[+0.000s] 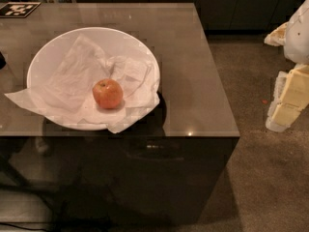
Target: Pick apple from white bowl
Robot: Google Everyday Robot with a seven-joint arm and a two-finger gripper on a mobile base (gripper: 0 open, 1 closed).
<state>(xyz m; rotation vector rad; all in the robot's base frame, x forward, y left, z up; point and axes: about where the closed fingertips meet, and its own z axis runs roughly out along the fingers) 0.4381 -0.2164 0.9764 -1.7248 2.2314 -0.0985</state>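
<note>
The apple (107, 93) is small, red-orange and round, and rests inside the white bowl (53, 45) on a crumpled white paper sheet (77, 81) that lines the bowl and spills over its front rim. The bowl stands on the left half of a glossy brown table (193, 81). My gripper (286, 103), cream and white, hangs at the far right of the camera view over the floor, well to the right of the table and far from the apple. Nothing is held in it that I can see.
A black-and-white marker tag (18, 8) lies on the table's back left corner. Dark cabinets (231, 4) run along the back. Speckled carpet floor (260, 178) lies to the right of the table. The table's front edge is near the bowl.
</note>
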